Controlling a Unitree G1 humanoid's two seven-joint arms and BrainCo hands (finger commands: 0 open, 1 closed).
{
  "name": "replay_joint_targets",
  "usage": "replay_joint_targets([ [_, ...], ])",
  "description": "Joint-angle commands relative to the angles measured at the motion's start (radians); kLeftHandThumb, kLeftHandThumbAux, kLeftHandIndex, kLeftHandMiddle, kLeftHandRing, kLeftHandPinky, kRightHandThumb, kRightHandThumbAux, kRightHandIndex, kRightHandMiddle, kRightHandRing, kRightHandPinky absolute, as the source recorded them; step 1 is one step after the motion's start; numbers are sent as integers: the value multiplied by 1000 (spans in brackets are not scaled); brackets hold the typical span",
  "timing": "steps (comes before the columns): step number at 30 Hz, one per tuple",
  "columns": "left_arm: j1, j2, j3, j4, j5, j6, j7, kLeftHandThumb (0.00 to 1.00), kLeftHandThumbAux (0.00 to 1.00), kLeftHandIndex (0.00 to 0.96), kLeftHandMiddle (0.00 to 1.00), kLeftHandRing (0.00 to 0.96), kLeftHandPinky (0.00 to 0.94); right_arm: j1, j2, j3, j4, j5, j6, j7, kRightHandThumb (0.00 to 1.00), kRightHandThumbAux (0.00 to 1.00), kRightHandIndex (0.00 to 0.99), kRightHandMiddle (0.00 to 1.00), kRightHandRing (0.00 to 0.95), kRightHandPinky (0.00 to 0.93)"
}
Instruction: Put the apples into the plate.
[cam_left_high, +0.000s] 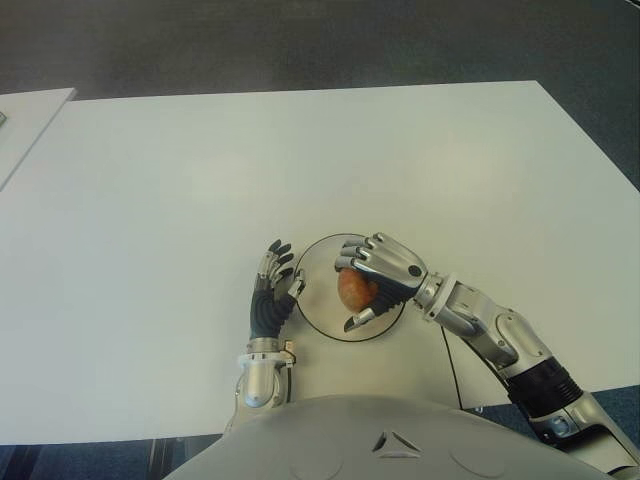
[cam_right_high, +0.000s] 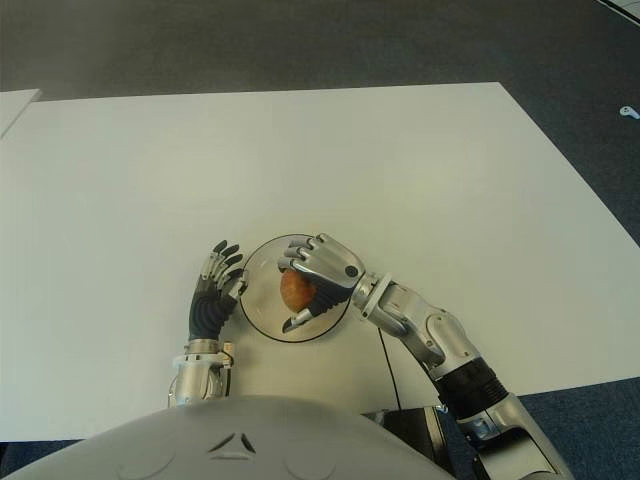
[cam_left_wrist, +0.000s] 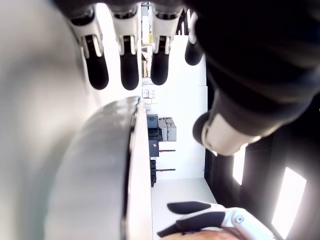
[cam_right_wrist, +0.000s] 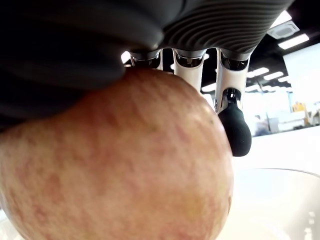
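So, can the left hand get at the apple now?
Probably not cleanly. The left hand is open beside the plate, but the right hand is closed around the apple, covering part of it.

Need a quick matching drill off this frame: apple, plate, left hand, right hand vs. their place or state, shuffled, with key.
Things:
1. apple
2. plate
3. left hand
4. right hand

States:
A. fingers open, holding nothing, beside the plate's left rim
B. curled around the apple, over the plate
C. on the white table, in front of the torso
D. red, gripped in fingers

Pairs: 1-D, 2-C, 3-A, 4-B
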Motion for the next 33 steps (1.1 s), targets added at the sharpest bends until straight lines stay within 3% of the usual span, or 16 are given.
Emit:
replay_joint_targets([
  [1,-4,-40,-4,3,0,20,11,158,687,104,169,204,250,-12,-4,2,-15,2,9,18,121,436,3,1,1,1],
  [12,11,-46,-11,-24,2,31,8,159,674,102,167,206,256,-2,0,-10,-40,25,30,51,122,440,0,0,0,0],
  [23,26,-50,-16,-64,9,94,10,155,672,101,175,206,243,16,17,-21,-64,39,78,67,117,438,0,0,0,0],
  [33,25,-51,-20,-61,7,75,11,155,700,110,168,203,254,40,40,-25,-86,43,133,68,115,404,0,0,0,0],
])
